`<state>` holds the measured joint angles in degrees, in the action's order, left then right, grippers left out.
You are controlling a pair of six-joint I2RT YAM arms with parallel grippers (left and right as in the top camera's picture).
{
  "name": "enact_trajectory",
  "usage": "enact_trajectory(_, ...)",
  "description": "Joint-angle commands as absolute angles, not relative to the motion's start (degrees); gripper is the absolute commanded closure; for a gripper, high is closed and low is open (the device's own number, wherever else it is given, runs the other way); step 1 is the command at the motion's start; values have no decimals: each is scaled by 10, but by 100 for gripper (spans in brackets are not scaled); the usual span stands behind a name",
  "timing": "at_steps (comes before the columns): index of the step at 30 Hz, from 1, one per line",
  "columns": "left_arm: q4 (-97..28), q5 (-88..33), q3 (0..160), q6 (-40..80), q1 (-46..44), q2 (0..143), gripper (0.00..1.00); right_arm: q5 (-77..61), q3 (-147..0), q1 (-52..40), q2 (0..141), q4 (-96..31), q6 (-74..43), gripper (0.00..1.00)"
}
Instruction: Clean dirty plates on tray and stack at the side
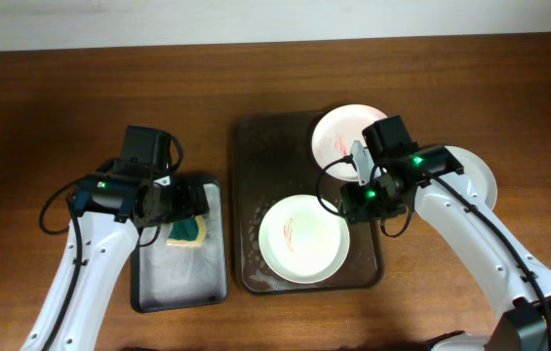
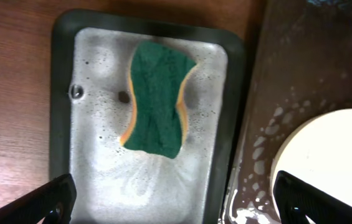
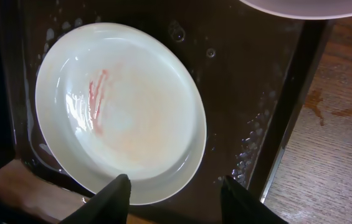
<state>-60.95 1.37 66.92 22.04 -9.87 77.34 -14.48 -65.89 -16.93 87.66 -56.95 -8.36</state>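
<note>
The dark brown tray (image 1: 255, 146) holds the pale green plate (image 1: 304, 237) at the front and the pinkish-white plate (image 1: 343, 132) at the back right, both with reddish smears. The white plate (image 1: 475, 171) lies on the table right of the tray, partly hidden by my right arm. My right gripper (image 1: 358, 200) is open and empty. In the right wrist view it (image 3: 179, 196) hovers over the green plate's (image 3: 119, 106) edge. My left gripper (image 1: 185, 200) is open and empty, above the black tray. It also shows in the left wrist view (image 2: 176, 205).
A green-yellow sponge (image 2: 157, 99) lies in the wet black tray (image 2: 63, 74), left of the brown tray (image 2: 300, 68). Foam and water drops spot the brown tray (image 3: 250, 93). Another plate's rim (image 3: 300, 6) shows at the top of the right wrist view.
</note>
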Motion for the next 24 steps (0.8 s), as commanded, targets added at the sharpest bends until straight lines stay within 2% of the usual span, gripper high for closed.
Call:
enact_trajectory(1,-601,9,662,218,-97,783,21,-153,-666,-173,871,-584,-77,52)
enact_trajectory(2,-600,9,649,218,-97,794,50,-152,-666,-173,872,-590,-77,52)
enact_trajectory(3,-583,15,621,218,-97,812,42,-152,-666,-173,872,-592,-77,52)
enact_trajectory(4,-545,14,586,218,-97,830,42,-152,-666,-173,872,-592,-77,52)
enact_trajectory(7,-436,15,491,218,-97,897,43,-152,-666,-173,872,-592,-77,52)
enact_trajectory(8,-417,15,486,217,-97,914,49,-152,-666,-173,872,-592,-77,52)
enact_trajectory(9,-404,23,486,218,-97,925,67,-152,-666,-173,872,-592,-77,52)
enact_trajectory(10,-393,28,486,217,-97,936,76,-152,-666,-173,872,-592,-77,52)
enact_trajectory(11,-393,28,486,217,-97,943,100,-152,-666,-173,872,-592,-77,52)
enact_trajectory(13,-416,28,491,217,-97,944,100,-152,-666,-173,872,-592,-77,52)
enact_trajectory(15,-514,28,565,217,-97,941,100,-152,-666,-173,872,-592,-77,52)
enact_trajectory(16,-545,28,602,211,-97,941,73,-152,-666,-173,872,-592,-77,52)
enact_trajectory(17,-547,35,621,196,-97,941,36,-152,-666,-173,872,-592,-77,52)
enact_trajectory(18,-528,76,620,196,-97,943,32,-152,-666,-173,872,-592,-77,52)
enact_trajectory(20,-505,106,619,196,-97,959,32,-152,-666,-173,872,-594,-77,52)
enact_trajectory(23,-479,126,619,196,-97,1011,41,-152,-666,-173,872,-594,-77,52)
enact_trajectory(24,-450,125,619,196,-97,1042,64,-152,-666,-173,872,-594,-77,52)
